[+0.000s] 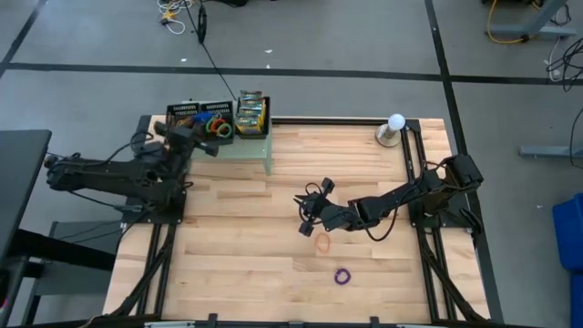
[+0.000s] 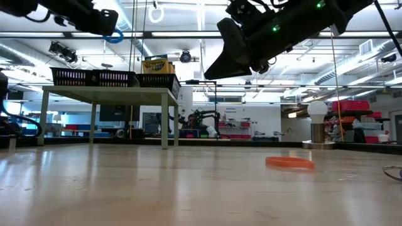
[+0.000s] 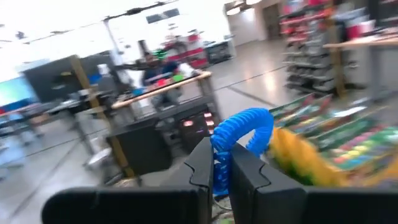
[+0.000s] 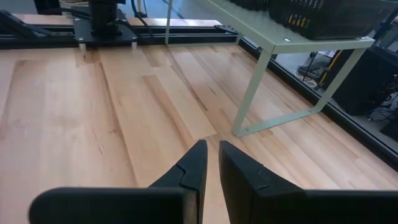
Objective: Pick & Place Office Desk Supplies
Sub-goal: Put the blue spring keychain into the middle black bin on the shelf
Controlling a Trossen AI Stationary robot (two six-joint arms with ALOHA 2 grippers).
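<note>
Over by the far left corner, the left gripper (image 3: 222, 163) pinches a blue rubber band (image 3: 241, 127) between nearly closed fingers, above the black mesh trays (image 1: 200, 118) on the pale green stand (image 1: 241, 144). Crayon boxes (image 1: 250, 113) sit in the tray beside. The right gripper (image 4: 211, 163) hangs mid-table, fingers a narrow gap apart, empty. An orange band (image 1: 322, 241) and a purple band (image 1: 342, 276) lie on the wooden table (image 1: 237, 264).

A small wall sign in the background reads roughly "Personal Protective Equipment"; printing on the crayon boxes (image 1: 251, 113) and shelf goods in the background too blurred to make out.
</note>
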